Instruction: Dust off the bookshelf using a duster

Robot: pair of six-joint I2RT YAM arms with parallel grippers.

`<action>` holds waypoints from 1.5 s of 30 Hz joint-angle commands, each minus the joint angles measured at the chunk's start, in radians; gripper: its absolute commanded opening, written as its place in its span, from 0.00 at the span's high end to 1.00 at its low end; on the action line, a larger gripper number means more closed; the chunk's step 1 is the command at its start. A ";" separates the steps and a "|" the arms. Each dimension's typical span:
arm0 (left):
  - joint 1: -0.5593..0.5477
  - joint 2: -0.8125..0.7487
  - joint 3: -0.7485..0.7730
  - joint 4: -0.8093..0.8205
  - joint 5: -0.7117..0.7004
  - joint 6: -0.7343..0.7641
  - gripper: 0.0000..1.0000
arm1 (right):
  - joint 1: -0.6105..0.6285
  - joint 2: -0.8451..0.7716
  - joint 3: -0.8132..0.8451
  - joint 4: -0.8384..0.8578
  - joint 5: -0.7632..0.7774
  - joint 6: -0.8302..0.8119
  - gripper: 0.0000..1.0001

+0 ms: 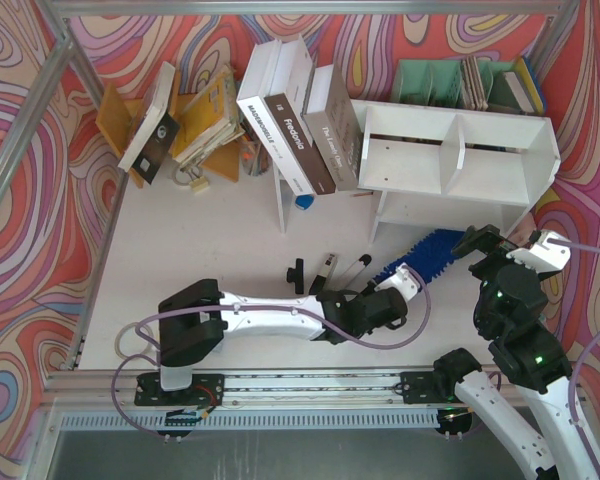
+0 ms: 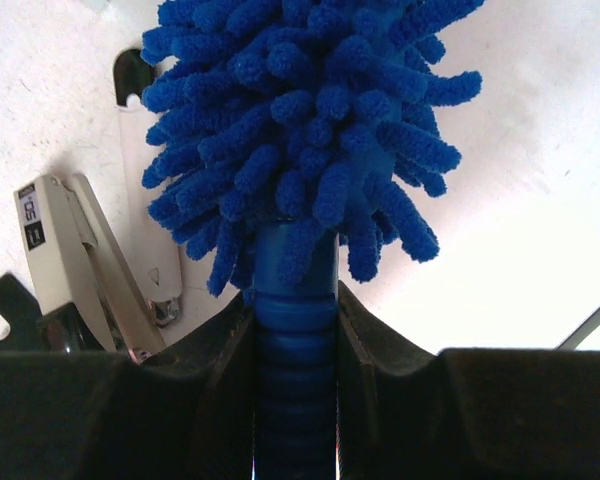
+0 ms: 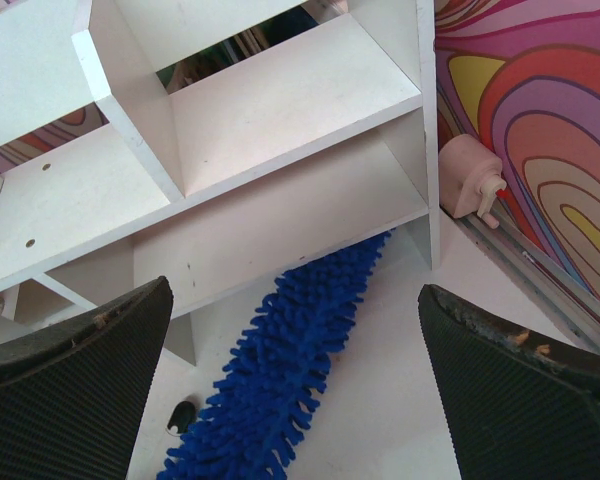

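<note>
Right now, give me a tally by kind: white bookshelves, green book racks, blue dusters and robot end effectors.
White wooden two-cubby bookshelf: 1
Green slotted book rack: 1
Bright-blue fluffy chenille duster: 1
End effectors: 2 (left end effector shut on the duster's handle, right end effector open)
Total: 5

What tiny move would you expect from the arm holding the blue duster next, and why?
Probably lift the duster slightly: the left gripper is shut on its handle, but the fluffy head lies on the table, its tip at the foot of the bookshelf.
</note>
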 commanded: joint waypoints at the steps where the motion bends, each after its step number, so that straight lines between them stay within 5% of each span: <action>1: 0.015 -0.026 0.038 0.066 -0.013 0.005 1.00 | 0.000 -0.006 -0.008 0.028 0.009 -0.006 0.01; 9: 0.017 0.045 0.060 -0.006 0.039 -0.028 1.00 | -0.001 -0.002 -0.009 0.032 0.008 -0.008 0.01; 18: -0.011 -0.082 -0.056 -0.035 -0.025 -0.035 1.00 | 0.000 0.011 -0.010 0.041 0.011 -0.012 0.01; 38: -0.149 -0.701 -0.498 -0.156 -0.126 0.147 1.00 | 0.000 0.040 -0.007 0.042 0.023 -0.022 0.01; 45: -0.151 -0.935 -0.578 -0.313 -0.286 0.050 1.00 | 0.000 0.049 -0.008 0.043 0.030 -0.023 0.01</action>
